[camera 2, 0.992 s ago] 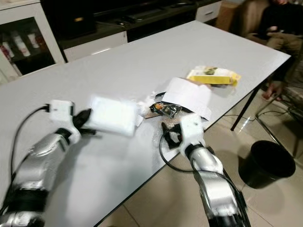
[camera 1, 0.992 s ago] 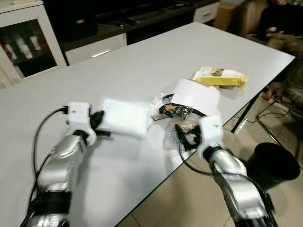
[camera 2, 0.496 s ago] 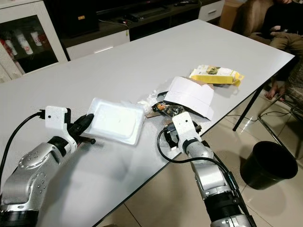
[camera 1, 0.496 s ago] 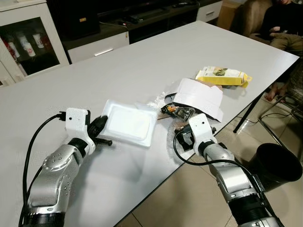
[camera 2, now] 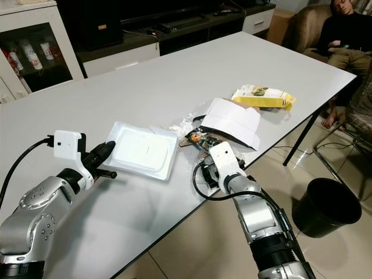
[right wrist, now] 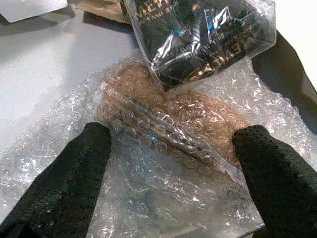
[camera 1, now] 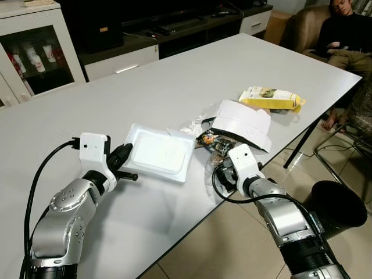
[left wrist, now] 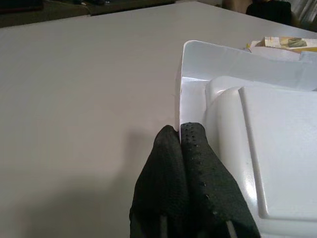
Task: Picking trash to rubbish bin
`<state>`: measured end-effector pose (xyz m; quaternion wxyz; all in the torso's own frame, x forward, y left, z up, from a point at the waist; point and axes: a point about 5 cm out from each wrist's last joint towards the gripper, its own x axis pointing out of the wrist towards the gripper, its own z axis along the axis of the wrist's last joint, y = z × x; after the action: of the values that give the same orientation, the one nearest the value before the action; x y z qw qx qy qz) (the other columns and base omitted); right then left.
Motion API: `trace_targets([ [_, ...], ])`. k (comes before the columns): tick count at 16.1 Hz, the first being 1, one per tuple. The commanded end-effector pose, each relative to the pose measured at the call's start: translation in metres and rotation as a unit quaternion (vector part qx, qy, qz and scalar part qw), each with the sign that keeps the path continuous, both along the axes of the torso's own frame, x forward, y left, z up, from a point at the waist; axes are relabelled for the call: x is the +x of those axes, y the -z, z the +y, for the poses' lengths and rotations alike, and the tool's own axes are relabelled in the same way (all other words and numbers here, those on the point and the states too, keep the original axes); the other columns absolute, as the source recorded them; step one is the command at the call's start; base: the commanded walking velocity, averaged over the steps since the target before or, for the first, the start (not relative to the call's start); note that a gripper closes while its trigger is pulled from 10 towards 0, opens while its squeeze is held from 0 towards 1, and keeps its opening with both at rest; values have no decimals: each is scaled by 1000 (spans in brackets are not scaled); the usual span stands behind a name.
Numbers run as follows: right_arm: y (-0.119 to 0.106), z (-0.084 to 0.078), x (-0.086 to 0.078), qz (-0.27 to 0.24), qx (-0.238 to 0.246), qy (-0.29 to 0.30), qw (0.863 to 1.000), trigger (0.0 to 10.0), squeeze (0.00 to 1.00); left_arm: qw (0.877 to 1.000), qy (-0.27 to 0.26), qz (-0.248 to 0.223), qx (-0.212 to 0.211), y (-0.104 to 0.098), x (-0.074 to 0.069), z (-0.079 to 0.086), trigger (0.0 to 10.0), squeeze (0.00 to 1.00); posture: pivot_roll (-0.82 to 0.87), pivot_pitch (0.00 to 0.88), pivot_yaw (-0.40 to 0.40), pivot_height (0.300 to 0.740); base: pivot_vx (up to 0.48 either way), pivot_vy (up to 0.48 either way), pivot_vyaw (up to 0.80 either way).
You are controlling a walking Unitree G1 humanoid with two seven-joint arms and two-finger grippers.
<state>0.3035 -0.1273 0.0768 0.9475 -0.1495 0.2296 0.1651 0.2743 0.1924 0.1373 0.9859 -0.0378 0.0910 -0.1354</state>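
A white plastic tray (camera 1: 160, 152) is held up above the white table (camera 1: 174, 75), left of a heap of trash. My left gripper (camera 1: 124, 155) is shut on the tray's near-left rim; in the left wrist view both black fingertips (left wrist: 190, 136) press together on the rim of the tray (left wrist: 262, 148). My right gripper (camera 1: 222, 174) is open at the table's front edge. Its fingers (right wrist: 64, 193) stand on either side of a crumpled wad of bubble wrap (right wrist: 168, 144). A black shiny snack wrapper (right wrist: 198, 34) lies just beyond the wad. The black rubbish bin (camera 2: 325, 206) stands on the floor to the right.
A folded white paper box (camera 1: 244, 119) and a yellow packet (camera 1: 270, 97) lie past the wrapper near the table's right end. A person (camera 1: 343, 29) sits on a sofa at the far right. Chair legs (camera 1: 343, 157) stand by the bin. Cabinets (camera 1: 35, 52) line the back.
The view has shifted a little and sharpened. My left gripper keeps its hold on the tray. My right gripper stays over the bubble wrap, slightly nearer the table's edge.
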Motion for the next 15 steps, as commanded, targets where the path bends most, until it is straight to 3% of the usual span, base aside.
trace_targets([
  [1, 29, -4, -16, 86, 6, 8, 996, 0, 0, 1000, 7, -7, 2, -5, 0, -4, 0, 0, -38, 0, 18, 740, 0, 0, 0],
  [15, 21, -4, -17, 96, 48, -10, 994, 0, 0, 1000, 4, 0, 2, -2, -1, -7, 0, 0, -36, 0, 16, 740, 0, 0, 0],
])
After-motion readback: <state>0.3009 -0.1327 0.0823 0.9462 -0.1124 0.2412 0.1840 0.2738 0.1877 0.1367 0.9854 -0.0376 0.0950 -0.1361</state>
